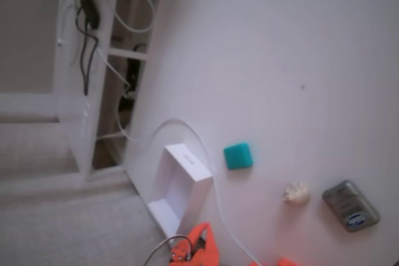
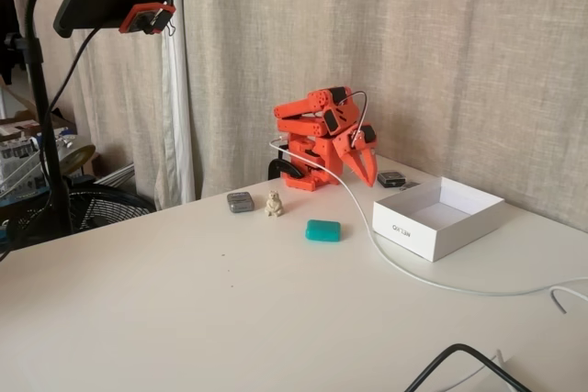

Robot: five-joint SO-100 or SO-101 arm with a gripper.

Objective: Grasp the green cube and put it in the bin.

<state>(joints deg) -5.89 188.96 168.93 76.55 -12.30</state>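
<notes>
One white table (image 2: 184, 309), beige curtain (image 2: 441, 52)

overhead downward, frontal facing arm (image 2: 322, 140)

One green cube (image 2: 322, 230), one white bin (image 2: 439, 218), one grey device (image 2: 241, 202), one cream lump (image 2: 274, 204), one orange arm (image 2: 322, 135), one white cable (image 2: 432, 277).

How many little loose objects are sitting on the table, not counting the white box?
At least 3: a green cube nearest the box, a cream figurine, and a grey device beyond it. Another dark item behind the box is unclear.
</notes>
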